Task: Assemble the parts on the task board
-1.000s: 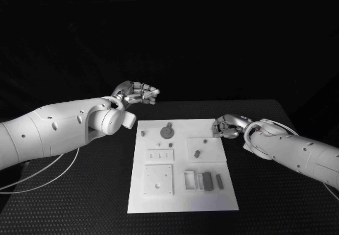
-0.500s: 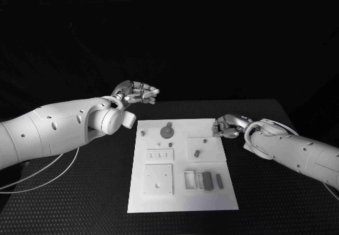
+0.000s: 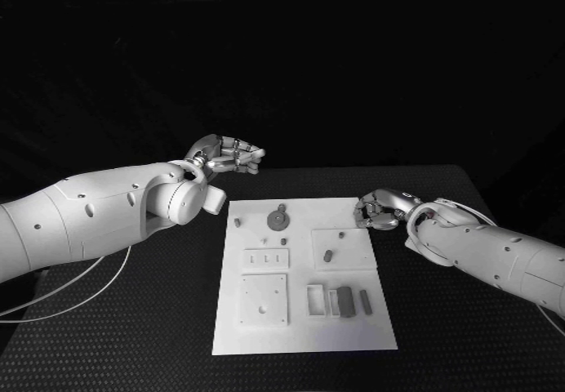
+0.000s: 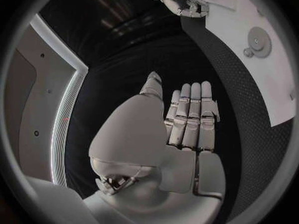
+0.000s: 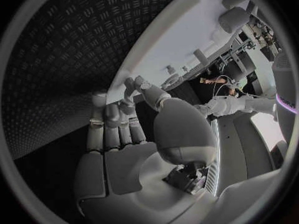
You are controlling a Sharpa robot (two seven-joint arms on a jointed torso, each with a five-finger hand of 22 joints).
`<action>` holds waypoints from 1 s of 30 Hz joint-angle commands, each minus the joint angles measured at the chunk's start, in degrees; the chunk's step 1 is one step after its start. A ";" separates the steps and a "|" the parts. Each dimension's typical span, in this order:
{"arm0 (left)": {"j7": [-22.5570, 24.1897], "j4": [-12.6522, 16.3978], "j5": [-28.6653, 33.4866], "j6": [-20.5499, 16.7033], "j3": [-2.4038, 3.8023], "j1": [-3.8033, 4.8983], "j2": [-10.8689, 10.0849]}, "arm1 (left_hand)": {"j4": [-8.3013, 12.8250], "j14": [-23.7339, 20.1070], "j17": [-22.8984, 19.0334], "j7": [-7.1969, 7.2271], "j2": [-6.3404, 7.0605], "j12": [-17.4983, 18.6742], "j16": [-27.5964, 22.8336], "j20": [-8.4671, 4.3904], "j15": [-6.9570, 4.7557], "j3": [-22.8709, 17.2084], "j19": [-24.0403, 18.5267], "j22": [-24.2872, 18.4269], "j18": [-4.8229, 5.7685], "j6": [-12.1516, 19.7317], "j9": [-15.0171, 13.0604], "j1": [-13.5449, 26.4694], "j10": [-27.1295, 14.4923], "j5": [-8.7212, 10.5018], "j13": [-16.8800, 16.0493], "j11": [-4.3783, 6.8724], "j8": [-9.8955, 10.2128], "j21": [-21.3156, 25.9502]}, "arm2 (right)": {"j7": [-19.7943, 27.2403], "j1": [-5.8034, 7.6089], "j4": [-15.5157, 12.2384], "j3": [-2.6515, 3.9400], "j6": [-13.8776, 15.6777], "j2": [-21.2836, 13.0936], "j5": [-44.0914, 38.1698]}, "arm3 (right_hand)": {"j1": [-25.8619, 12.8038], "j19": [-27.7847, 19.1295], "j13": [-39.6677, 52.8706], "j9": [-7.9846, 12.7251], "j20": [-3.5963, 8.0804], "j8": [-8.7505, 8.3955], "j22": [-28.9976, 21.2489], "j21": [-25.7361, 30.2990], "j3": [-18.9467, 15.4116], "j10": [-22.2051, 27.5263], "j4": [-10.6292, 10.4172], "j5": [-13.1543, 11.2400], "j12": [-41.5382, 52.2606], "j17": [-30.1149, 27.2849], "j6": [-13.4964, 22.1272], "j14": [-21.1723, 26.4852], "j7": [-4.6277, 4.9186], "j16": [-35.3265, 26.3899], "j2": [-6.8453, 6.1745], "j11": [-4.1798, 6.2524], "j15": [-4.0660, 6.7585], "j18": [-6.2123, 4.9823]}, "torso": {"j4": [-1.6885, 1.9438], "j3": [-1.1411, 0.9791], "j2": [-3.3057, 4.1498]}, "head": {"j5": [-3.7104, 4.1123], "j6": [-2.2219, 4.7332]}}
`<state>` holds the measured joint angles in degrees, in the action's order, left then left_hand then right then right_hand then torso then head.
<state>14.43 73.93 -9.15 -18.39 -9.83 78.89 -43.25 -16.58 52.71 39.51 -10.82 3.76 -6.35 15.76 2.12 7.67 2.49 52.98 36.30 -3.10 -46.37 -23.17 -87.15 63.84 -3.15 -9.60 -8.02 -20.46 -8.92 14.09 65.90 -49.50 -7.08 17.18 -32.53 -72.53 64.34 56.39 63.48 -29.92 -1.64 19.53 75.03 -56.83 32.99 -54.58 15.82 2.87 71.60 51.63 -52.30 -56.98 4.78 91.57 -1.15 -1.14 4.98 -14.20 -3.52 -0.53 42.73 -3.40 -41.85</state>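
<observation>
The white task board (image 3: 303, 336) lies in the middle of the black table. On it are a round grey disc (image 3: 279, 219), small pegs (image 3: 330, 256) and two dark blocks (image 3: 343, 300). My left hand (image 3: 227, 155) hovers beyond the board's far left corner. Its fingers are stretched out side by side (image 4: 190, 117) and it holds nothing. My right hand (image 3: 379, 210) sits at the board's far right edge with its fingers curled in. I see nothing in it, and its thumb (image 5: 146, 92) bends over the fingers. The left wrist view shows the board (image 4: 274, 79), the disc (image 4: 258, 38) and my right hand (image 4: 181, 0).
White square plates (image 3: 264, 299) and a small white frame (image 3: 316, 300) sit fixed on the board's near half. Black ribbed table (image 3: 141, 327) surrounds the board on all sides. A white cable (image 3: 71, 286) hangs under my left arm.
</observation>
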 commanded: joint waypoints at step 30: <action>-14.65 2.31 -9.39 5.73 -0.02 -0.31 4.10 | -0.15 8.43 4.55 1.82 -2.37 -5.67 6.40 -4.19 -4.25 0.15 8.24 4.36 -0.96 -5.24 1.12 6.32 9.03 0.23 -5.57 4.54 0.05 -4.60 | -5.51 4.96 -16.79 0.48 3.30 -0.03 -1.40 | 0.29 0.74 -0.93 -0.94 0.35 0.60 0.92 -0.62 1.18 -0.42 0.73 0.04 0.52 -0.46 -4.53 -0.73 1.64 0.37 0.88 0.86 0.52 -0.80 | -0.66 0.95 -1.52 | -1.22 1.69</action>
<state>3.23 76.11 -17.26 -14.22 -9.87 78.72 -39.33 -16.90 60.96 43.99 -8.79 1.51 -11.83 21.92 -2.15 3.42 2.50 60.94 40.60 -3.83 -51.26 -22.08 -81.10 72.69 -3.15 -15.08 -3.37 -20.58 -13.36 10.07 70.79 -65.81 -6.63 21.44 -32.80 -73.09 64.57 56.82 62.62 -29.92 -1.23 19.68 75.03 -57.26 33.76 -55.00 16.61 2.82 71.81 51.24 -52.56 -57.76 4.68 91.57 -0.31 -0.72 5.18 -14.21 -4.04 0.15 41.68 -4.27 -40.24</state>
